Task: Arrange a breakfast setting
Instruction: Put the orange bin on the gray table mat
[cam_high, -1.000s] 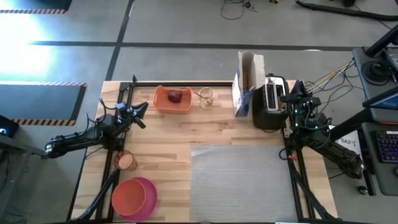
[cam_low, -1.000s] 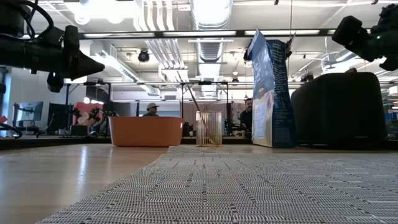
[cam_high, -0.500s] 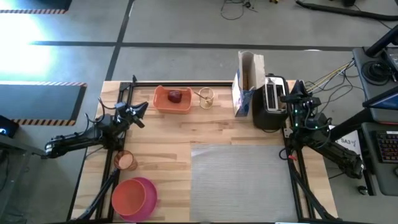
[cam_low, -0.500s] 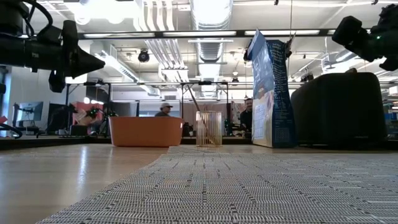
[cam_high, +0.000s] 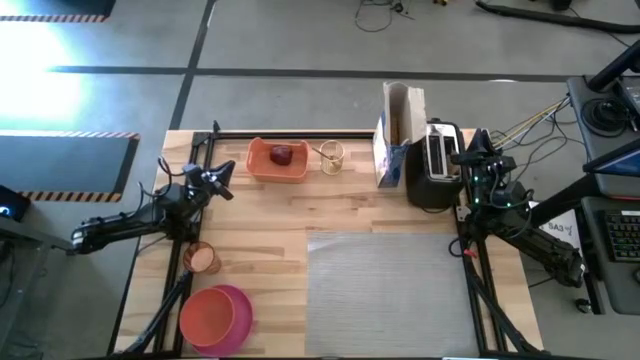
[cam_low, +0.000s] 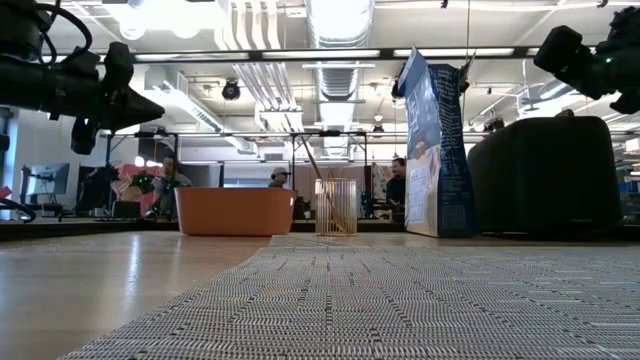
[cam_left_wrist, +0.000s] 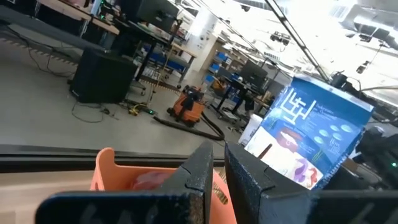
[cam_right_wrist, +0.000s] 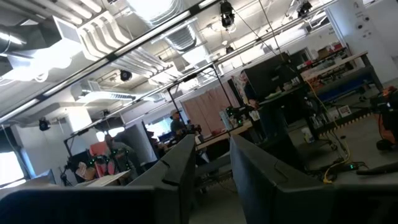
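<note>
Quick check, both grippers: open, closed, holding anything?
Left gripper: closed, empty, raised near the orange tray.
Right gripper: fingers slightly apart, nothing between them, raised beside the toaster.

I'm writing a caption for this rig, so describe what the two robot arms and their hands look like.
Both arms are dark, jointed and slim. The left hand ends in two flat black fingers that taper toward the tips. The right hand has the same pair of dark, blocky fingers. Small green lights glow on the right arm's wrist, and thin dark cables run along both arms.
</note>
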